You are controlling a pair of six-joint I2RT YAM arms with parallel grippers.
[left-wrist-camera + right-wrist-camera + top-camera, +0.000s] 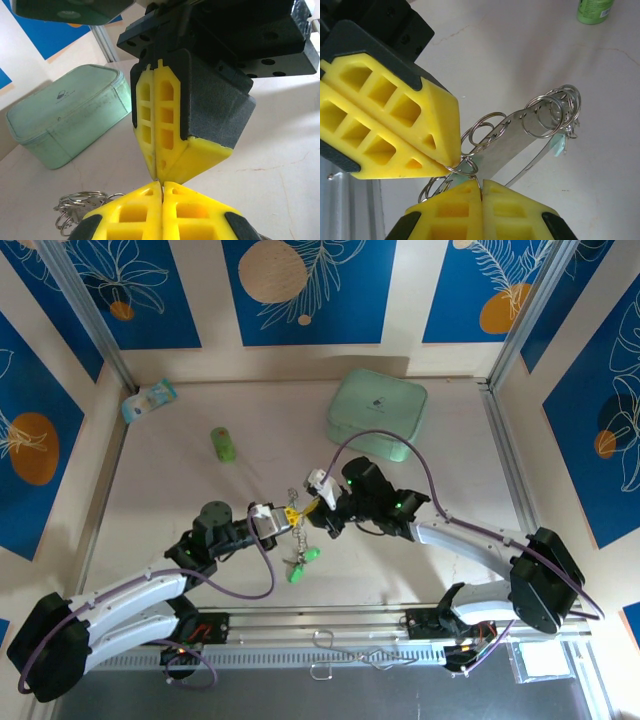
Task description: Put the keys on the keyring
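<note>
Left gripper (287,516) and right gripper (308,506) meet tip to tip over the counter (180,530). Each has its yellow fingers pressed together on the keyring (515,135). At the back sits a mint-green case (377,415); its small dark logo is too small to read. The keyring is a silvery band threaded with small split rings. A green cylinder (223,444) is well apart, its label blurred. The keys (298,570) show 2 green heads at the keyring's near end.

Robot lab enclosure, aluminium frame (523,325), printed wall panels (300,290)
</note>
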